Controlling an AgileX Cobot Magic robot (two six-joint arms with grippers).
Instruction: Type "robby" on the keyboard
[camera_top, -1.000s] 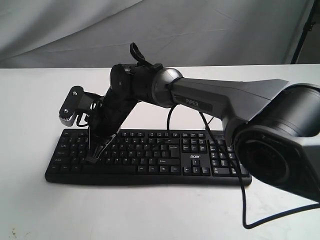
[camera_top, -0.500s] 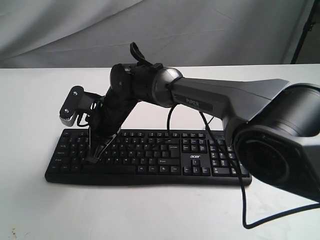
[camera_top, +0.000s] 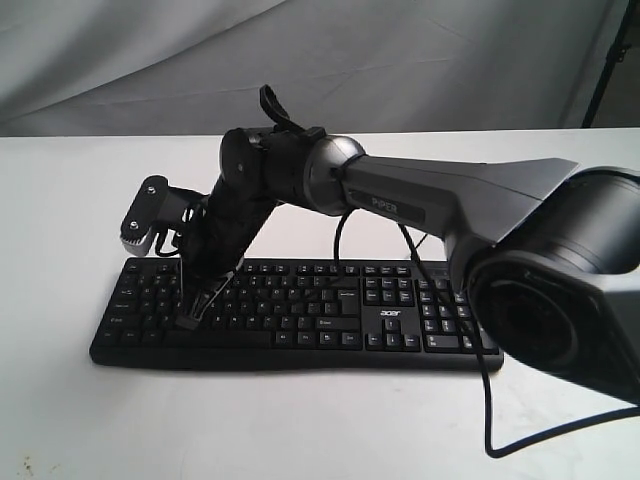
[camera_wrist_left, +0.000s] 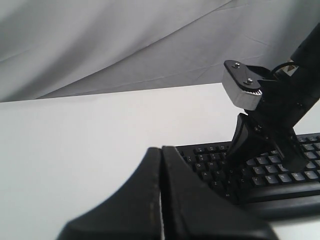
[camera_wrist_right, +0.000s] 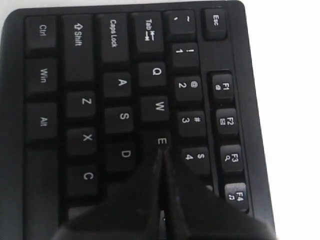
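Right end effector (camera_wrist_right: 161, 154) pressed together over keyboard (camera_wrist_right: 120, 85), left end effector (camera_wrist_left: 161, 160) closed, white table (camera_top: 300, 420)

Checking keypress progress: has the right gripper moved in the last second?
Yes, slightly: in the exterior view the right gripper has shifted a little rightward along the keyboard, which itself lies unmoved.
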